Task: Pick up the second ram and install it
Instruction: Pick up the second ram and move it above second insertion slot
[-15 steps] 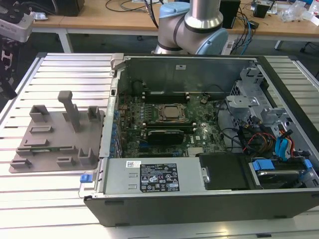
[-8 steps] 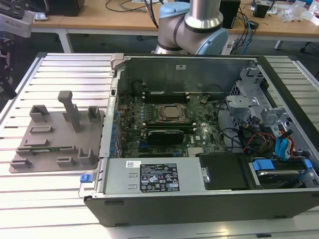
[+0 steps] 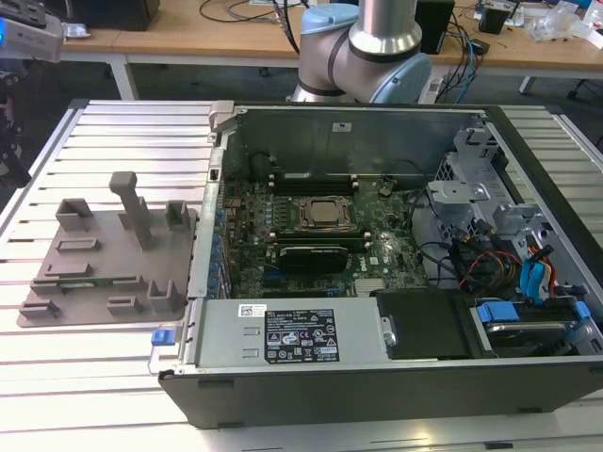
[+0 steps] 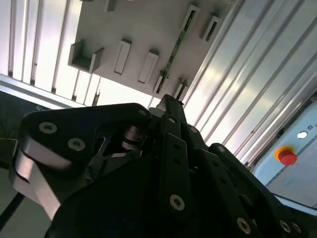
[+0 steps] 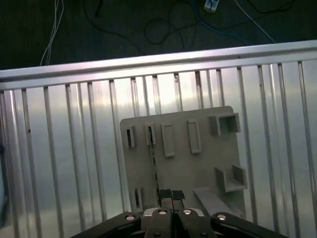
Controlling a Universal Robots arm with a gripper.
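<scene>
Our second ram (image 4: pixel 173 52) is a thin green board standing on edge in the grey tray (image 5: pixel 184 173), held at each end between small upright blocks. We judge it light and stiff along its length, but brittle if bent or twisted. It is also delicate on its faces, where the chips and the contact edge sit. We would therefore take hold across its thin thickness, near the middle of the upper long edge. That keeps the pull straight out of the tray, with no levering against the blocks. Its long axis lies flat, parallel to the tray floor. In the exterior view it runs along the tray's near edge, with one end pointing toward the open computer case (image 3: pixel 377 395) just beside the tray. The board's narrow edge faces up. Above the tray, in the first wrist view, the gripper (image 5: pixel 171 196) hangs over the end of the tray that faces it, roughly in line with the stick. The fingertips look closed against each other and hold nothing. We see no contact between the gripper and the stick.
</scene>
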